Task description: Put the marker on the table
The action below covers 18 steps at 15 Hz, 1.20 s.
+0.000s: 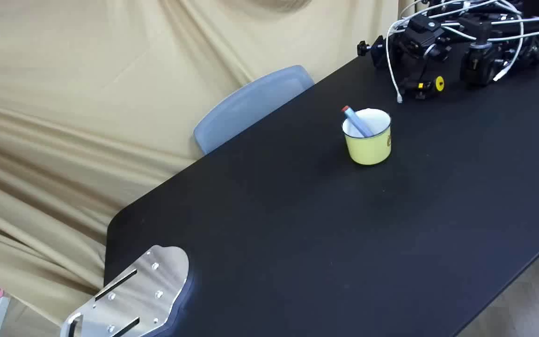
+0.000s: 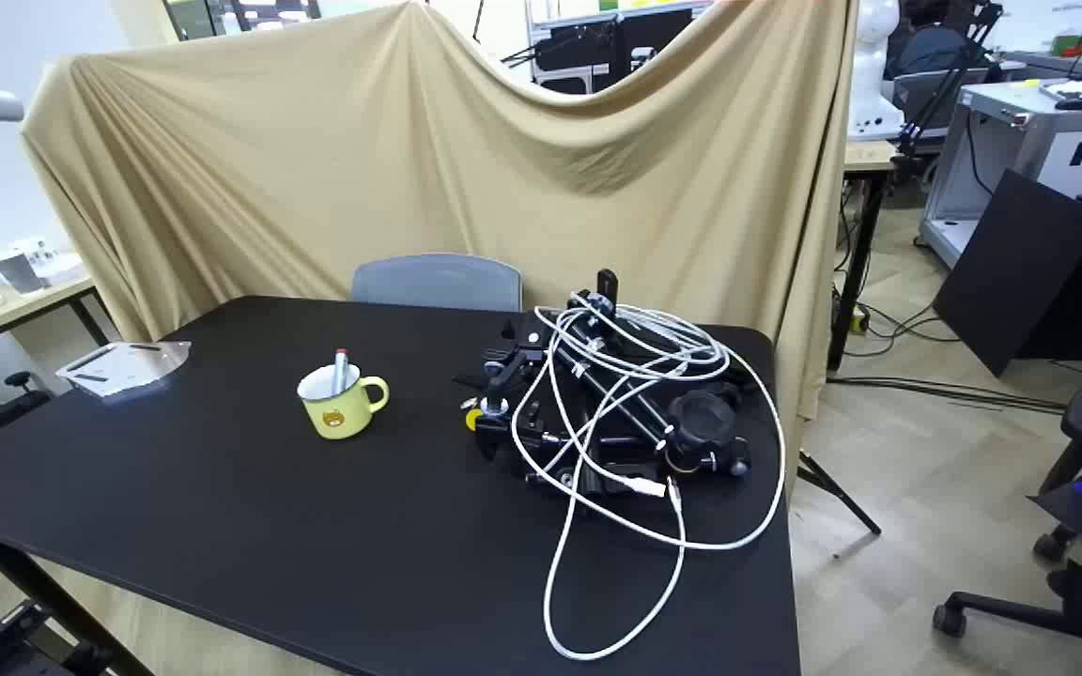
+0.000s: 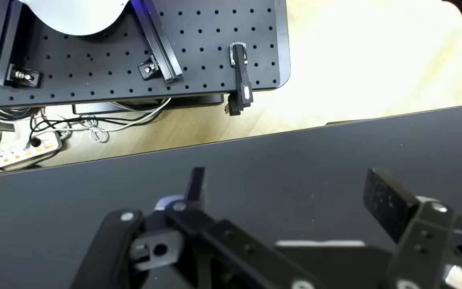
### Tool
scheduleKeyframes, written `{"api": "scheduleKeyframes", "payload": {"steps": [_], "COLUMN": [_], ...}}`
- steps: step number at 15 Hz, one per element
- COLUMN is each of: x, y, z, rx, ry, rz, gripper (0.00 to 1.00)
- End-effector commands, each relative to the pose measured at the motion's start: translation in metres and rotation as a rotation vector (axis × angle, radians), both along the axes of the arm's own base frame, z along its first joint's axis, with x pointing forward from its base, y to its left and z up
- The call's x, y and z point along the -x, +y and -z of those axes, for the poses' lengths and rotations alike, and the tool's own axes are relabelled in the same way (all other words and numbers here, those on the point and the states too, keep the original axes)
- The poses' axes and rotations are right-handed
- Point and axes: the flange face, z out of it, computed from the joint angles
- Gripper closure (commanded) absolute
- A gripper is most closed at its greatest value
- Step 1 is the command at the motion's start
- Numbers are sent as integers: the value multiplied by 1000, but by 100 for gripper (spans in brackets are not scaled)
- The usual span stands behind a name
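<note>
The marker (image 1: 357, 122) stands tilted inside the small yellow cup (image 1: 369, 149), its red end up above the rim and its lower end hidden in the cup. It also shows in an exterior view (image 2: 341, 370), leaning in the cup (image 2: 338, 414). The cup stands upright on the black table (image 1: 269, 234). My gripper (image 3: 286, 171) is open and empty in the wrist view, with only bare black tabletop (image 3: 271, 200) between its fingers. The marker and cup are out of view there. My gripper does not show clearly in either exterior view.
A heap of black clamps and stands with white cables (image 2: 635, 394) lies on the table beside the cup. A shiny metal plate (image 1: 134, 290) lies at the table's end. A grey-blue chair back (image 1: 255, 107) stands at the edge. A perforated black base (image 3: 199, 60) shows across a gap.
</note>
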Motion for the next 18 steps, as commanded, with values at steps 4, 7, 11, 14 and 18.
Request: {"api": "scheduleKeyframes", "payload": {"steps": [4, 7, 11, 14, 18], "x": [0, 0, 0, 0, -6], "y": [0, 0, 0, 0, -4], "z": [-1, -1, -1, -1, 2], "rx": [0, 0, 0, 0, 13], "ry": [0, 0, 0, 0, -19], "rz": [0, 0, 0, 0, 5], "gripper": [0, 0, 0, 0, 0]}}
